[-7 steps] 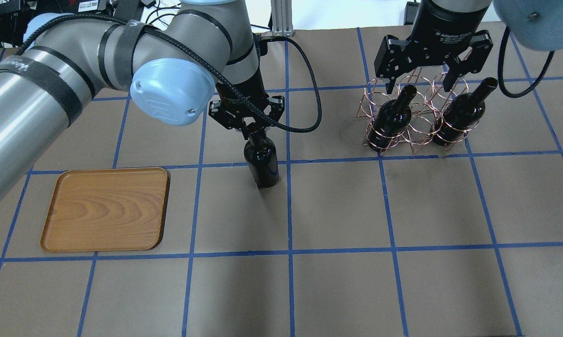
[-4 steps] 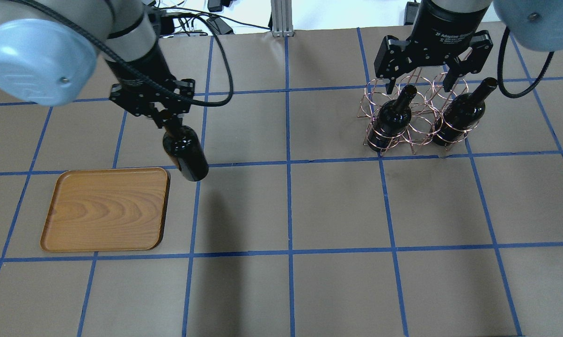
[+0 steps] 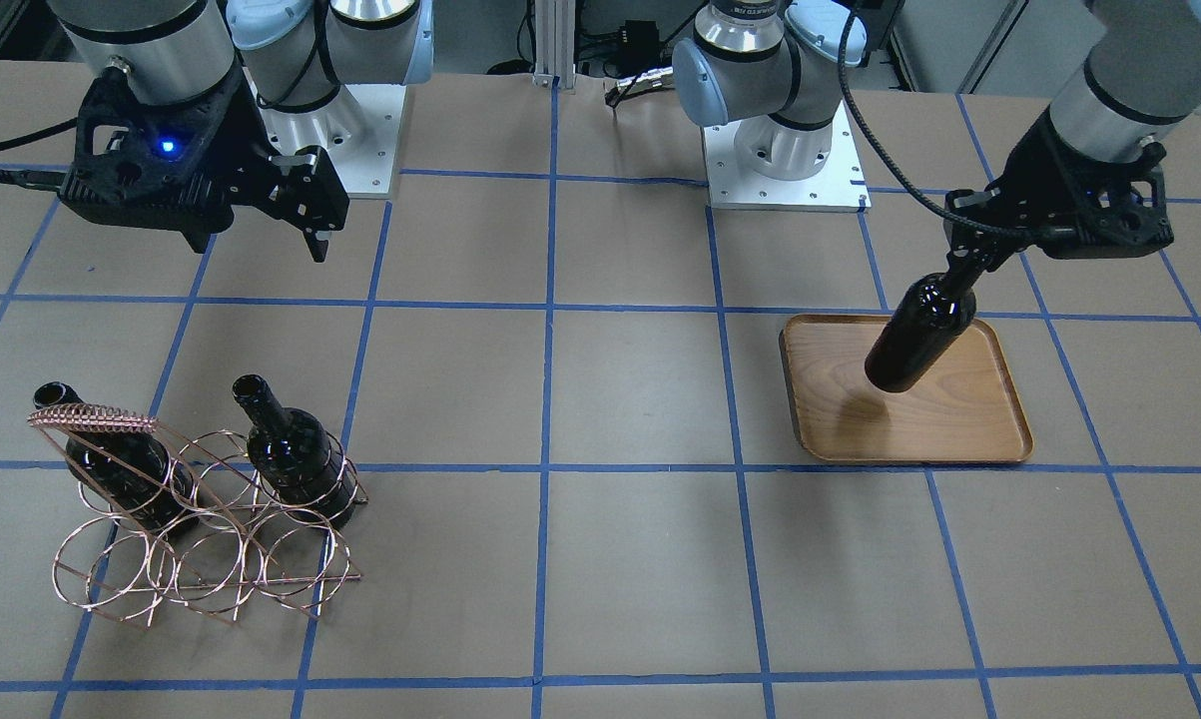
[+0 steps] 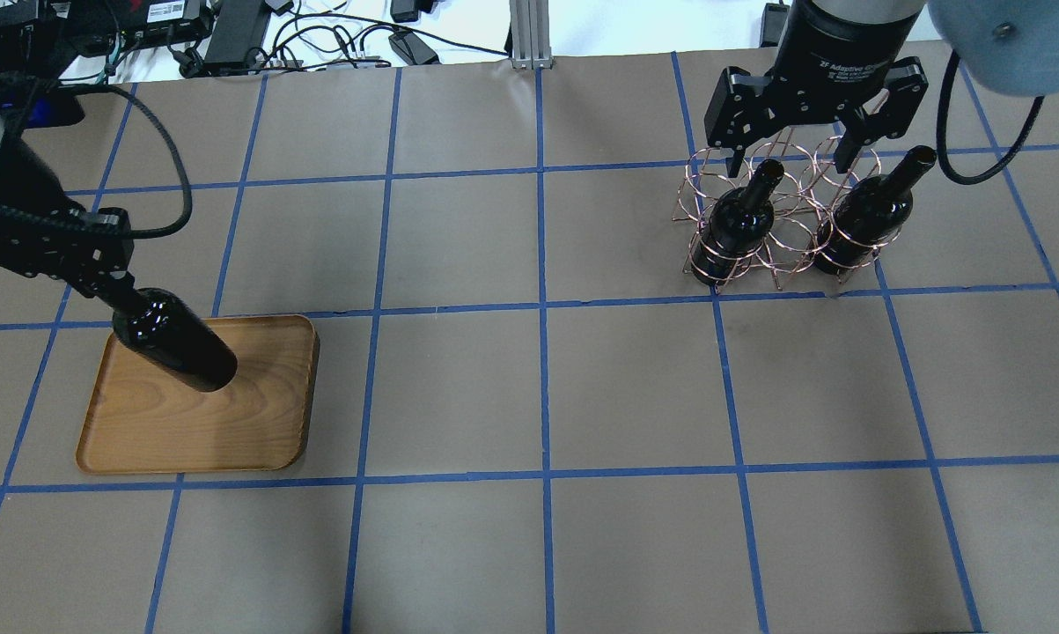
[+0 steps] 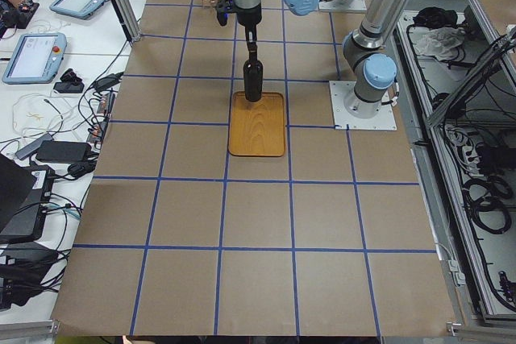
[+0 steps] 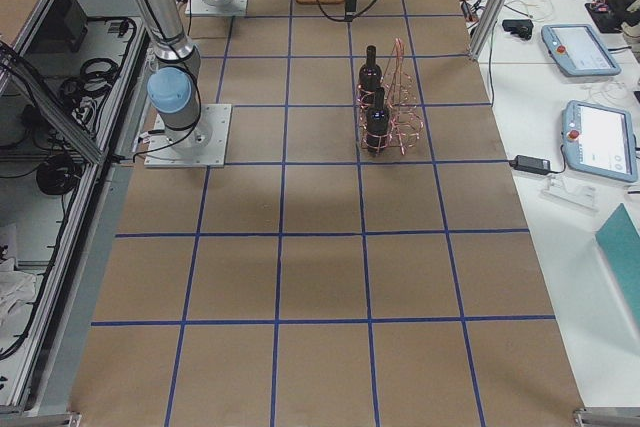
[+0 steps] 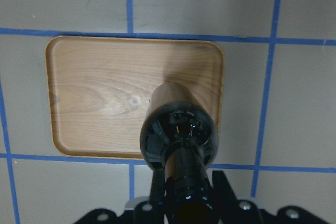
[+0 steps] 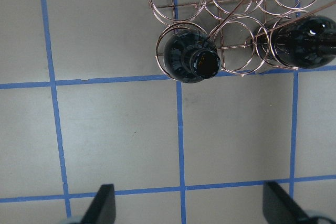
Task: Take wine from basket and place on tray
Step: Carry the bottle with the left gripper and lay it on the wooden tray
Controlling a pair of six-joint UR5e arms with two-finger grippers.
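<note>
My left gripper (image 4: 117,287) is shut on the neck of a near-black wine bottle (image 4: 177,345) and holds it upright over the wooden tray (image 4: 230,423). In the front view the bottle (image 3: 917,338) casts a shadow on the tray (image 3: 959,424), and its base looks slightly above the wood. In the left wrist view the bottle (image 7: 178,135) hangs over the tray's (image 7: 94,93) near right part. My right gripper (image 4: 789,165) is open and empty above the copper wire basket (image 4: 762,264), which holds two more bottles (image 4: 740,220) (image 4: 864,211).
The table is brown paper with a blue tape grid. The basket (image 3: 201,564) stands far from the tray across the table, with its coiled handle (image 3: 91,414) up. Both arm bases (image 3: 780,160) sit at the robot's edge. Cables lie beyond the table's far edge (image 4: 318,35).
My left arm has carried the bottle from the table's middle leftwards to above the tray. The right gripper and the basket have not moved.
</note>
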